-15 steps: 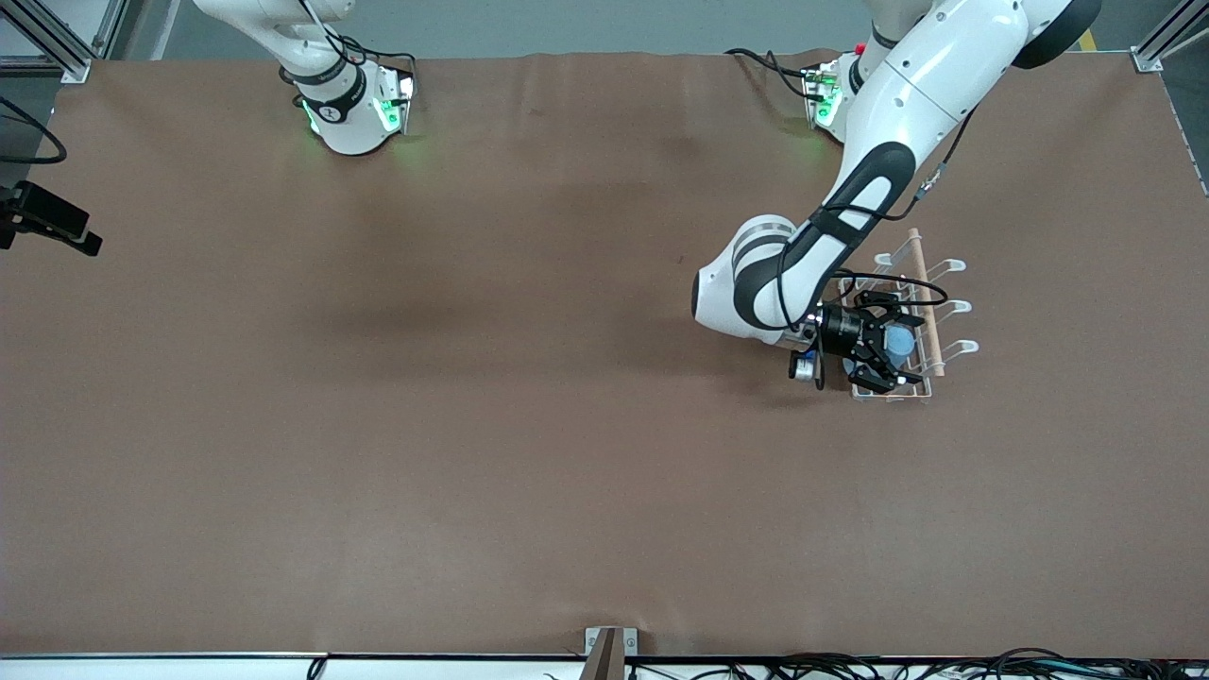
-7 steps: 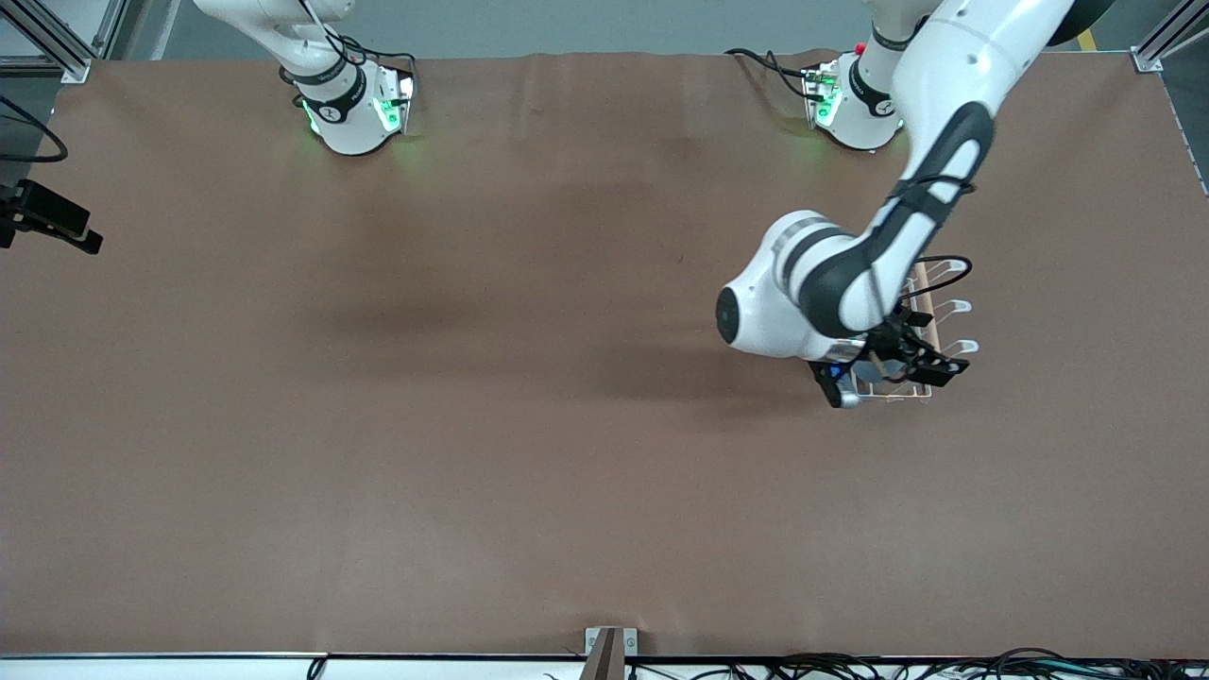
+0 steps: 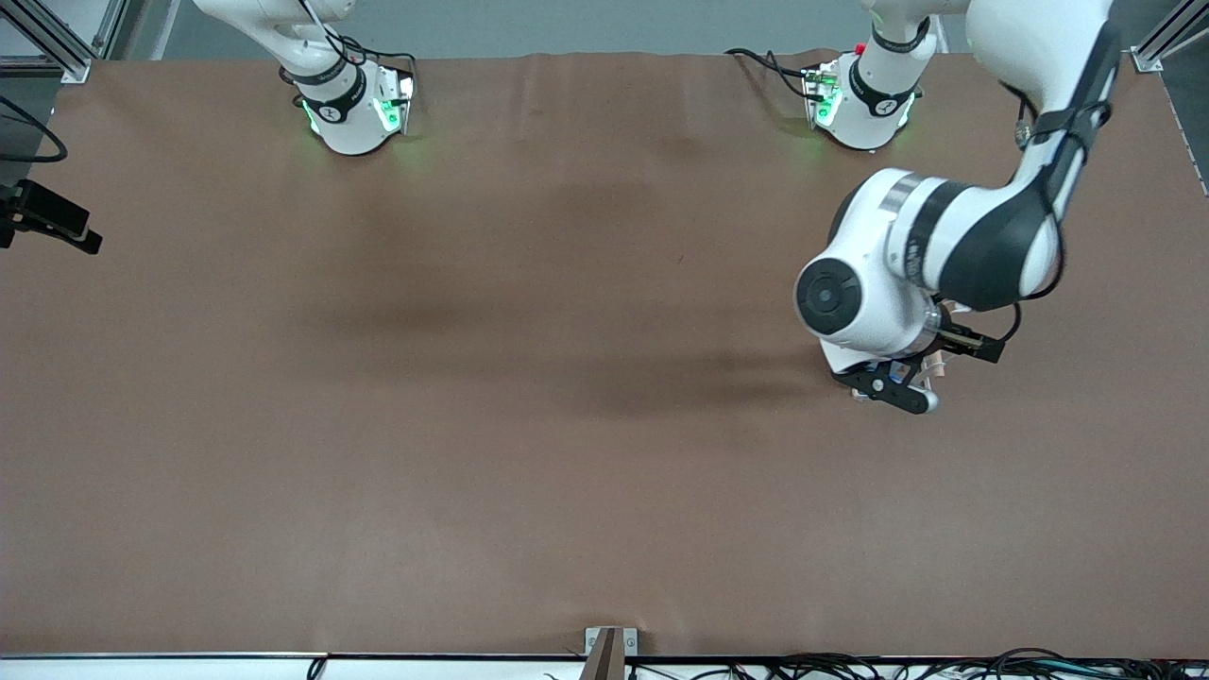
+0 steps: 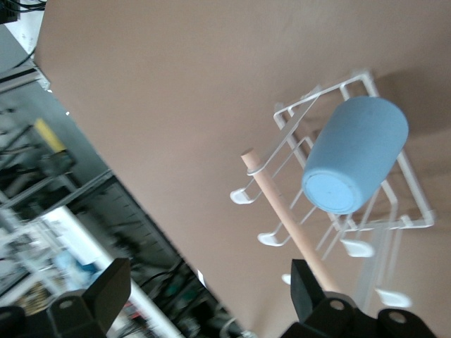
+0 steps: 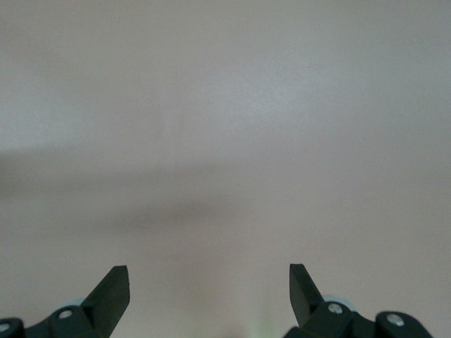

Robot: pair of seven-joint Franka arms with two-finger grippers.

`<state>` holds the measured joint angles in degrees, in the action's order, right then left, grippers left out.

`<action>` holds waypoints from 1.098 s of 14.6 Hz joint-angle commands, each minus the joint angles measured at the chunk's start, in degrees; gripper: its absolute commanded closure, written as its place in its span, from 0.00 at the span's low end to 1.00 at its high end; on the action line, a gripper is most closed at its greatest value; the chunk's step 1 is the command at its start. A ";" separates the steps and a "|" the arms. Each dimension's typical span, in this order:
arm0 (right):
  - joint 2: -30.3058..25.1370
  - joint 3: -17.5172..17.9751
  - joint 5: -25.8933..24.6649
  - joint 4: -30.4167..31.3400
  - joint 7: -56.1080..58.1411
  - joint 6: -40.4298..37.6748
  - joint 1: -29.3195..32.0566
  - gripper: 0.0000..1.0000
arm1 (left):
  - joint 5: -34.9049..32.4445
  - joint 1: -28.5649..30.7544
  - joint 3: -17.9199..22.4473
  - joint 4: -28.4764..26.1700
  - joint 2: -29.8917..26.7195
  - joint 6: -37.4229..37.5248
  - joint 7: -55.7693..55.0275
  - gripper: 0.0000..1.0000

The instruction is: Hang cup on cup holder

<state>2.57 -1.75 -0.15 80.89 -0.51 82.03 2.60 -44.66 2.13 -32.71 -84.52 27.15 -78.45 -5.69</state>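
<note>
Two grippers show parted jaws with nothing between them. The left gripper (image 4: 204, 299) is over the rack (image 4: 412, 176), at roughly the four o'clock part of the table (image 3: 529, 453) toward the left arm's end, where the front view has the arm covering nearly all of it. The cup (image 4: 354, 155) sits upside down on one of the rack's prongs, bottom up, beside the wooden rod (image 4: 282, 211). The right gripper (image 5: 209, 292) waits near its base, above bare brown tabletop, with its fingers (image 5: 113, 292) released.
</note>
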 commanded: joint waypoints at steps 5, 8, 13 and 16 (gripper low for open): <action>-0.64 0.78 -0.73 0.58 0.51 0.42 1.09 0.00 | 29.72 -1.51 16.48 6.04 -12.35 -10.90 -2.03 0.00; -0.64 0.78 -0.56 0.58 0.51 0.33 1.00 0.00 | 39.01 -3.89 26.54 2.61 -20.71 -11.81 -0.83 0.00; -0.64 0.78 -0.56 0.58 0.51 0.50 1.18 0.00 | 46.57 -4.50 32.52 -0.82 -29.50 -9.18 -1.69 0.00; -0.64 0.78 -0.56 0.58 0.51 0.50 1.18 0.00 | 46.77 -4.85 32.98 -0.38 -29.26 -7.77 -1.43 0.00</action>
<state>2.57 -1.78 -0.15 80.86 -0.51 82.26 2.74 1.38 -1.75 -0.45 -83.39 -1.41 -86.25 -6.64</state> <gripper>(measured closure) 0.000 0.000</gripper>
